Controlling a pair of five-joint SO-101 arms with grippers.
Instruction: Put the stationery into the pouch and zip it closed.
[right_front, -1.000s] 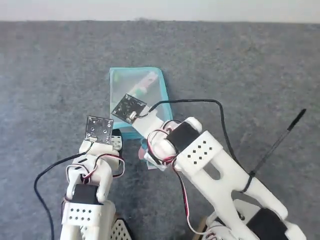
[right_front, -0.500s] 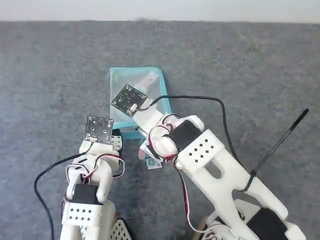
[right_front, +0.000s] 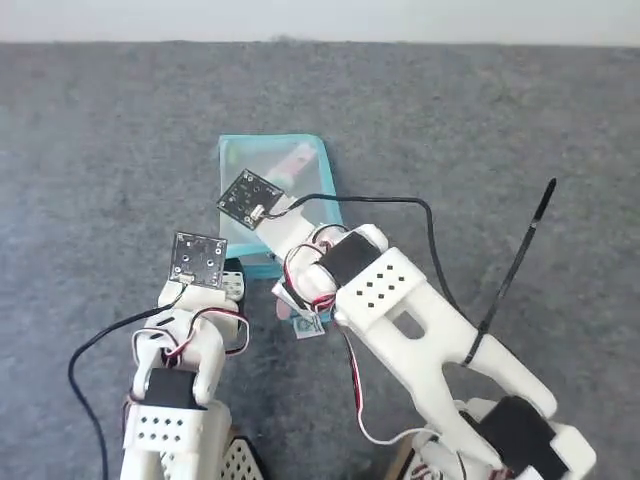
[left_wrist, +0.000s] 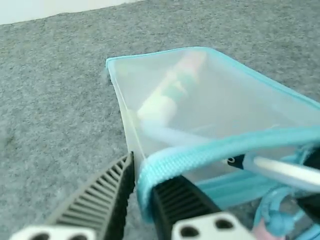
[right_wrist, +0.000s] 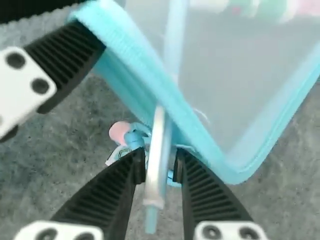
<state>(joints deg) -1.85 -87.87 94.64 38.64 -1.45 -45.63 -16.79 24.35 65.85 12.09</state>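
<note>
At the near edge of the pouch (left_wrist: 225, 100), the left gripper (left_wrist: 144, 174) pinches the teal zipper band. Just beside it, the right gripper (right_wrist: 160, 154) is part open around a pen (right_wrist: 160, 127) at the pouch's mouth. Deeper inside the pouch lies a pastel stick (left_wrist: 170, 92).

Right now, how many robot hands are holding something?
1. The left hand pinches the zip edge of the translucent teal pouch; the right hand has its open fingers around a slim silver pen at its mouth.

No text, label or number can be read.
</note>
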